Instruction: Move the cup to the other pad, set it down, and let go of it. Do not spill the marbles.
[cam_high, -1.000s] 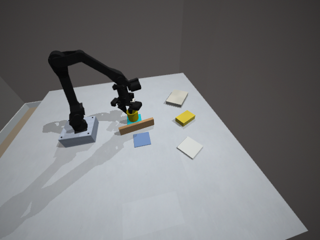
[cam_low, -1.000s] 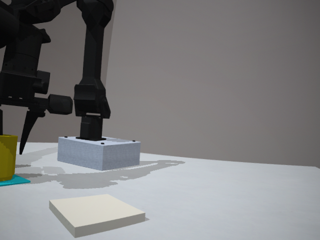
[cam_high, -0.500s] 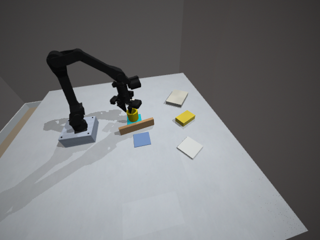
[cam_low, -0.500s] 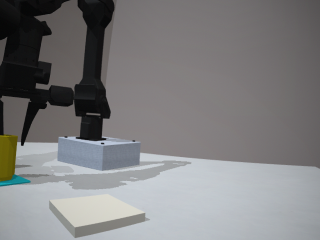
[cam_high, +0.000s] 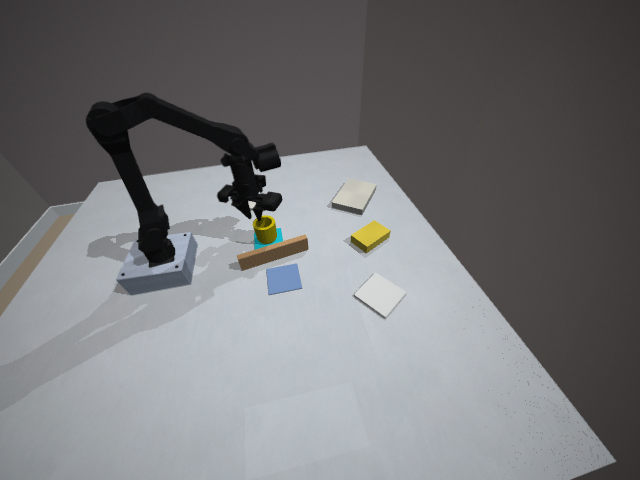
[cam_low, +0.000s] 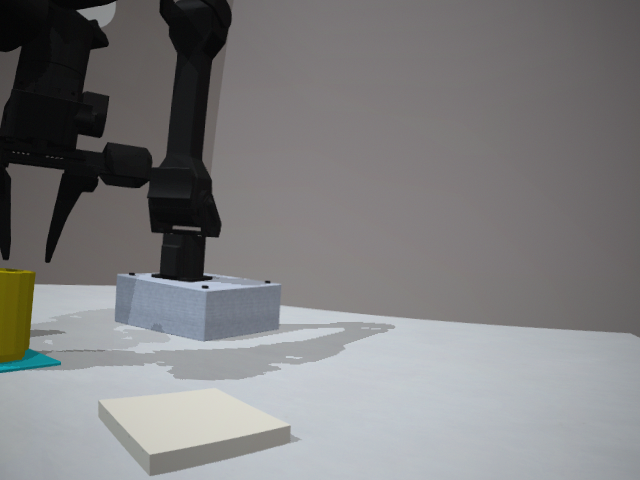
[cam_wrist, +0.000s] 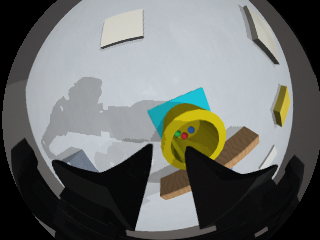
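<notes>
The yellow cup stands upright on the cyan pad. A green marble, a red marble and a blue marble lie inside it. My gripper is open and empty. Its fingertips are just above the cup's rim, shifted to one side, not around the cup. The blue pad lies bare on the far side of the wooden bar from the cup.
The wooden bar stands between the pads. A cream slab, another pale slab, a yellow block and a white tile lie around them.
</notes>
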